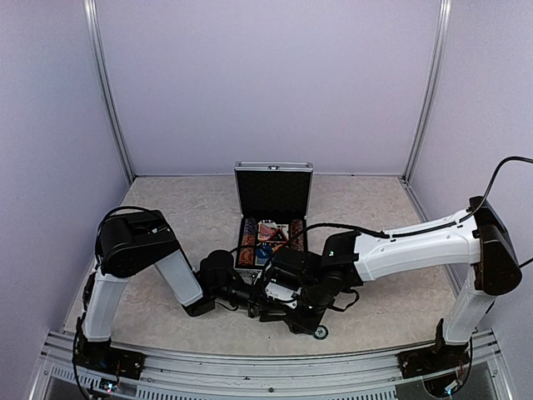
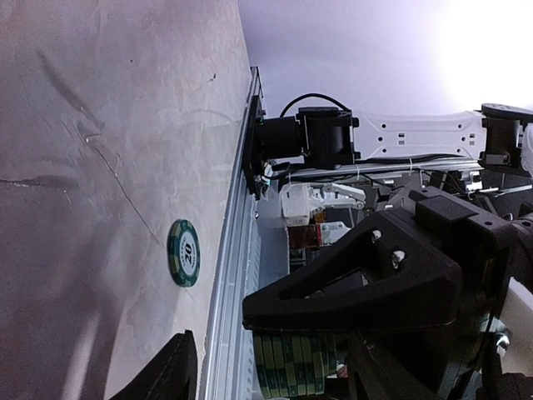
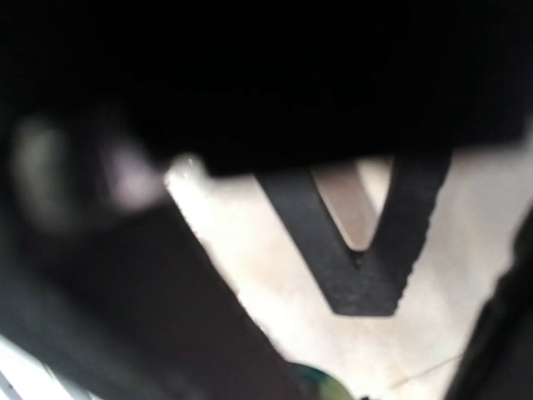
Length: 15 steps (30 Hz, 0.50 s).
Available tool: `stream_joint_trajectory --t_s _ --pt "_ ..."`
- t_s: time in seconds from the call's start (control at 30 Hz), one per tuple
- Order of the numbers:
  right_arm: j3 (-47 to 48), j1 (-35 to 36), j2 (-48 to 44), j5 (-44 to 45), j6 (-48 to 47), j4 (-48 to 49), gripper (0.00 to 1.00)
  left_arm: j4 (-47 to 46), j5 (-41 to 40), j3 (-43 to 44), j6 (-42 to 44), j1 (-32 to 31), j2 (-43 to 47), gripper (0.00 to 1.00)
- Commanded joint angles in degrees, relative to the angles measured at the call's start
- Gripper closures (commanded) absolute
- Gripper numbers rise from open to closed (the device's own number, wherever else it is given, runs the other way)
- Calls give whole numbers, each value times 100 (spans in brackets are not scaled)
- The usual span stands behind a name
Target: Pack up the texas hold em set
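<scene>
We judge chip-gathering in hand: left tool [image 1: 250,297] part-open beside the green chip stack [image 2: 291,364], right tool [image 1: 285,310] we cannot tell. Next, close squarely and carry to the case [image 1: 273,193].

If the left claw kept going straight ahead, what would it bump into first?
Probably the stack of green chips just ahead of the left gripper, which the right gripper seems to hold; depth is hard to judge.

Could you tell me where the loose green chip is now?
In the top view, the loose green chip lies on the table, right of centre near the front rail, apart from the open case.
</scene>
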State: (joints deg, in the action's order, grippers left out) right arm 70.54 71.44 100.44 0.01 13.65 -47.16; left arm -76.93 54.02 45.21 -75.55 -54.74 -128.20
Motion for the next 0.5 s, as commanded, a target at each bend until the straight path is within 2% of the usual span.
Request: stream_joint_trajectory --t_s 0.0,0.47 --pt "-29 -87 -5 180 -90 35 100 -253 247 -51 84 -119 187 38" --pt "-93 -86 -32 -276 -502 -182 100 -18 170 -50 181 -41 38 35"
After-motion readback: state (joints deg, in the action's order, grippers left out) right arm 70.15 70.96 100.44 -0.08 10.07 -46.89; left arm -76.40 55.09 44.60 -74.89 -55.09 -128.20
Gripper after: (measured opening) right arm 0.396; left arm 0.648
